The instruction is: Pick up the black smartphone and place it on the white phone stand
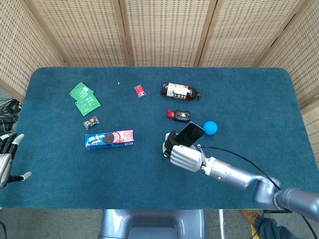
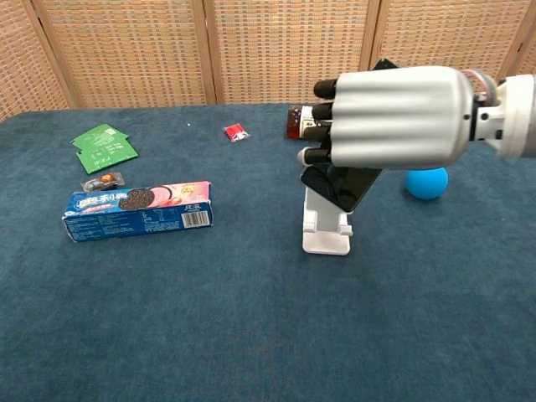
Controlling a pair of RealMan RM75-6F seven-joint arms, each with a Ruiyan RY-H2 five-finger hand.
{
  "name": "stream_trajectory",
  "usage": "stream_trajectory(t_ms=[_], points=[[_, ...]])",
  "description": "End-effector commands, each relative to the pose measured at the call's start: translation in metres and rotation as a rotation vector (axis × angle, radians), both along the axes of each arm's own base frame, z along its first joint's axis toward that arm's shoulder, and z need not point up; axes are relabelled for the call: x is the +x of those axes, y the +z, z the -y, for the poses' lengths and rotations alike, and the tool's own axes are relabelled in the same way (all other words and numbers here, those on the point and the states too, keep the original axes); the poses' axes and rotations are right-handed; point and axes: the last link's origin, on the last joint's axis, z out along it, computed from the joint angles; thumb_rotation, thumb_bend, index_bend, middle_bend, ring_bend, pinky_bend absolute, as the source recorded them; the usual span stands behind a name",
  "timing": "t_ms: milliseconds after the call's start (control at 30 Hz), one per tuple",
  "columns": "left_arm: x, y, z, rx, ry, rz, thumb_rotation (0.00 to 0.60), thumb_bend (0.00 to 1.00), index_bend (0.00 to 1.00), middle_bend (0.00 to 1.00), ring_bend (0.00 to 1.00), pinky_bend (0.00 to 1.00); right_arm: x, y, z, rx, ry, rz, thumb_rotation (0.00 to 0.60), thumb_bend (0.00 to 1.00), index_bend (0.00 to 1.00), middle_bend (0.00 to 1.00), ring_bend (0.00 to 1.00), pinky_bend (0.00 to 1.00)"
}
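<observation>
Idling at the table's left edge, the left hand (image 1: 7,158) hangs loose, fingers spread; the right hand (image 2: 394,115) grips the phone (image 2: 342,185) tilted over the stand (image 2: 327,237), risking toppling it if lowered crookedly.

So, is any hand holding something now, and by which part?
The right hand grips the black flat smartphone near its lower end, above the white phone stand. The left hand holds nothing.

1. Light was bright, even and diffuse in both views, apparently from overhead.
2. Shadows were soft and faint; a dim one lay under the right hand (image 2: 394,117).
3. A mild sheen showed on that hand's pale shell.
4. Both pictures were sharp, without motion blur.
</observation>
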Motion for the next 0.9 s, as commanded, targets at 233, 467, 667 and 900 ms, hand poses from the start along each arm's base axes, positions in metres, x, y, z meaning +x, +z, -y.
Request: stream_trajectory(t_ms=[233, 467, 667, 900], points=[[-0.005, 0.000, -0.005, -0.002, 0.024, -0.002, 0.600, 0.00, 0.00, 0.00, 0.00, 0.00, 0.012, -0.026, 0.011, -0.072, 0.097, -0.152, 0.600, 0.28, 0.58, 0.56, 0.57, 0.31], [-0.008, 0.001, -0.007, -0.002, 0.038, -0.001, 0.600, 0.00, 0.00, 0.00, 0.00, 0.00, 0.006, -0.039, 0.012, -0.132, 0.126, -0.232, 0.600, 0.28, 0.60, 0.57, 0.57, 0.23], [-0.008, 0.001, -0.009, -0.002, 0.039, 0.003, 0.600, 0.00, 0.00, 0.00, 0.00, 0.00, 0.001, -0.050, 0.007, -0.148, 0.139, -0.288, 0.600, 0.28, 0.61, 0.58, 0.57, 0.20], [-0.009, 0.003, -0.009, 0.003, 0.042, 0.008, 0.600, 0.00, 0.00, 0.00, 0.00, 0.00, 0.002, -0.057, 0.005, -0.138, 0.137, -0.300, 0.600, 0.28, 0.62, 0.58, 0.57, 0.20]])
